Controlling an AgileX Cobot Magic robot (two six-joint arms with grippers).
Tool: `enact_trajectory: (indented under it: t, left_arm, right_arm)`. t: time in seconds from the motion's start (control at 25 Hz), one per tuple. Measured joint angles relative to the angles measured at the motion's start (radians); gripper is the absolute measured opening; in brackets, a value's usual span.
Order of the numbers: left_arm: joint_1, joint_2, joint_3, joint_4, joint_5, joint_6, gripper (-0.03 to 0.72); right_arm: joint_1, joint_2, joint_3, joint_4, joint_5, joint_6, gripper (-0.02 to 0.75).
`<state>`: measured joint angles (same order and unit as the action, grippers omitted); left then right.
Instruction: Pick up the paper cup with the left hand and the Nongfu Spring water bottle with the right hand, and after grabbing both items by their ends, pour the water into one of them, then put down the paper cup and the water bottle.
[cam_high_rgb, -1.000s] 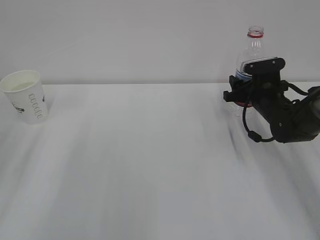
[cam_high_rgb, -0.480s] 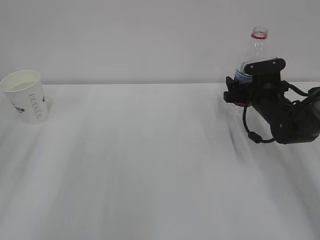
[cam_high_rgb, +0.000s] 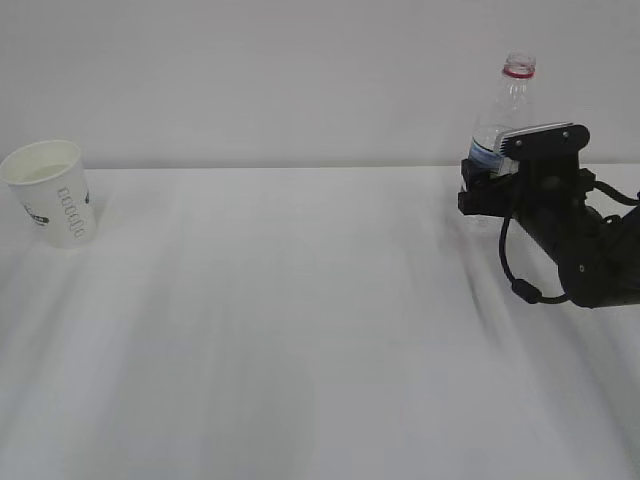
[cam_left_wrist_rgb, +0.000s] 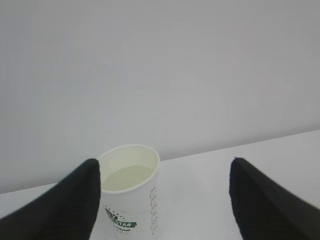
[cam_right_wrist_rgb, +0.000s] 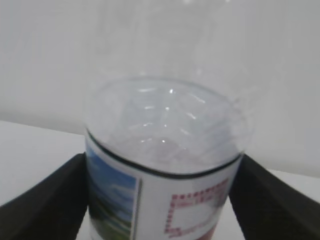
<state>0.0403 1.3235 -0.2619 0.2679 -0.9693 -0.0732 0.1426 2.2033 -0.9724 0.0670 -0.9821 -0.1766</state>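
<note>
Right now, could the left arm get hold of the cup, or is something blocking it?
Probably yes. In the left wrist view the left gripper is open, and the cup stands upright just ahead, by one finger. Nothing lies between them; it would need to shift sideways to centre on the cup.

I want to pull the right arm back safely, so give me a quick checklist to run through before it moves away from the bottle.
1. Right hand open around the Nongfu Spring water bottle: ok, a finger sits on each side in the right wrist view, jaws wide.
2. Fingers clear of the bottle's label: cannot tell, both sit very close to its sides.
3. Bottle upright on the table: ok.
4. Bottle uncapped, so a knock could spill: not ok, mouth open.
5. Paper cup upright and far from the bottle: ok, no liquid visible inside.
6. Left hand open, cup not gripped: ok.
</note>
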Motion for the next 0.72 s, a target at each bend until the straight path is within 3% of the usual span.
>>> enact_trajectory:
  t: [0.72]
  left_arm:
    - [0.0, 0.0, 0.0, -0.041, 0.047, 0.0, 0.587]
  right_arm:
    - [0.0, -0.25, 0.275, 0.0, -0.045, 0.0, 0.629]
